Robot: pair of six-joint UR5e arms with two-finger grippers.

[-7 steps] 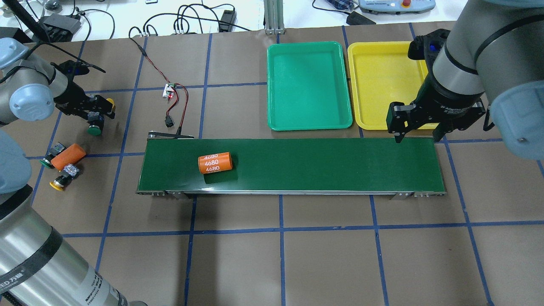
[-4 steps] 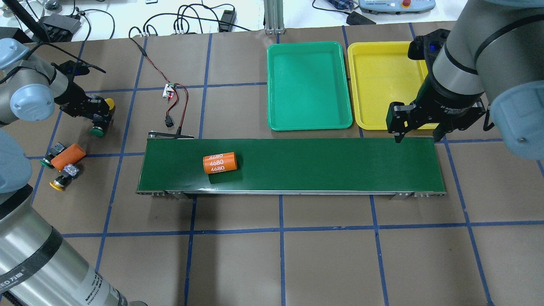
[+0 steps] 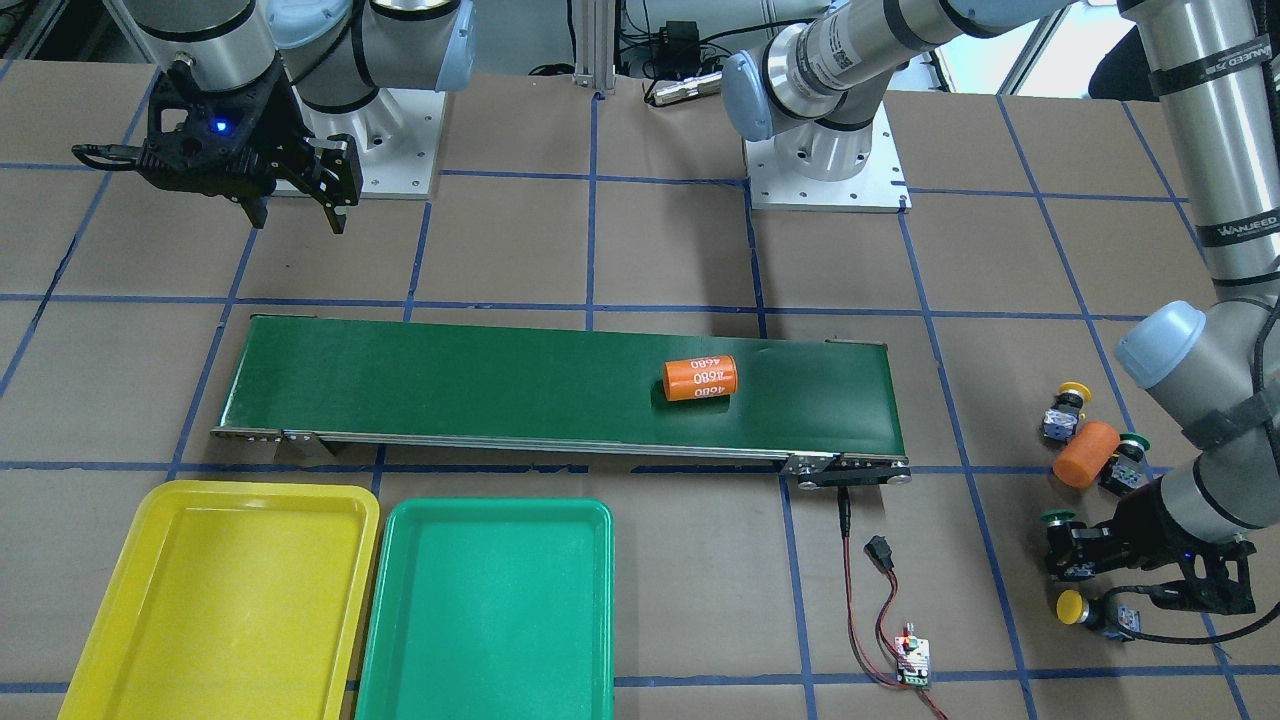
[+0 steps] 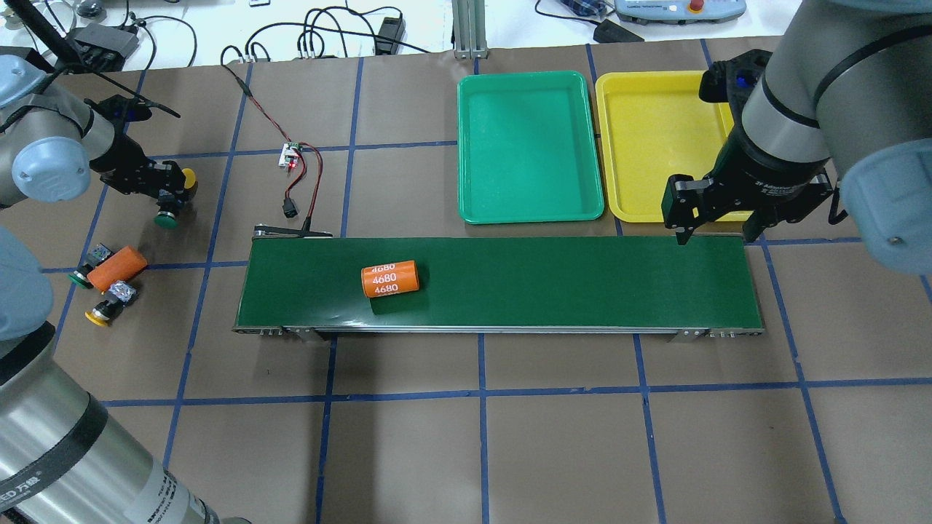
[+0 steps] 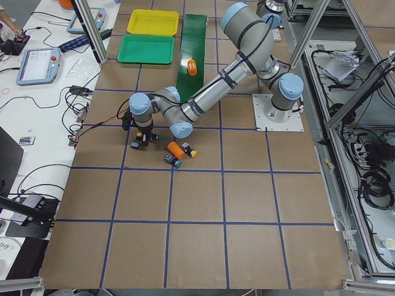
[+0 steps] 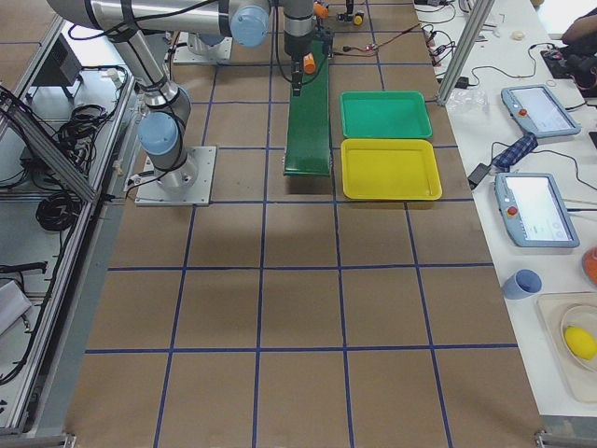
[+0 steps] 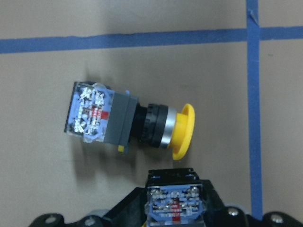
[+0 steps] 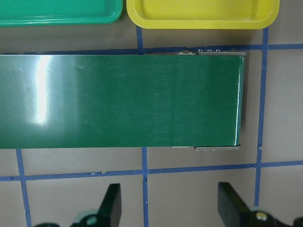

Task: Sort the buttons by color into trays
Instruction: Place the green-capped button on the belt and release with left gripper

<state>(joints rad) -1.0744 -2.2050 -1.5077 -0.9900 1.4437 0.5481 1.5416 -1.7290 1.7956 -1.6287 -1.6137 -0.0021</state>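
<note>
My left gripper point(image 4: 166, 195) is shut on a green button point(image 4: 167, 218) at the table's far left; its terminal block shows between the fingers in the left wrist view point(image 7: 173, 208). A yellow button point(image 7: 128, 120) lies on its side just beside it point(image 4: 188, 177). Another green button point(image 4: 80, 274) and yellow button point(image 4: 99, 313) lie nearer me. The green tray point(image 4: 530, 145) and yellow tray point(image 4: 652, 138) stand behind the belt, with nothing in them. My right gripper point(image 4: 717, 234) is open and holds nothing, above the belt's right end.
A long dark-green conveyor belt point(image 4: 553, 280) crosses the middle and carries an orange 4680 cylinder point(image 4: 389, 279). A second orange cylinder point(image 4: 116, 267) lies between the two loose buttons. A small circuit board with red and black wires point(image 4: 291, 156) lies behind the belt's left end.
The orange cylinder on the belt has travelled to the right. My left gripper with the green button has shifted slightly away from me. The right arm has not moved.
</note>
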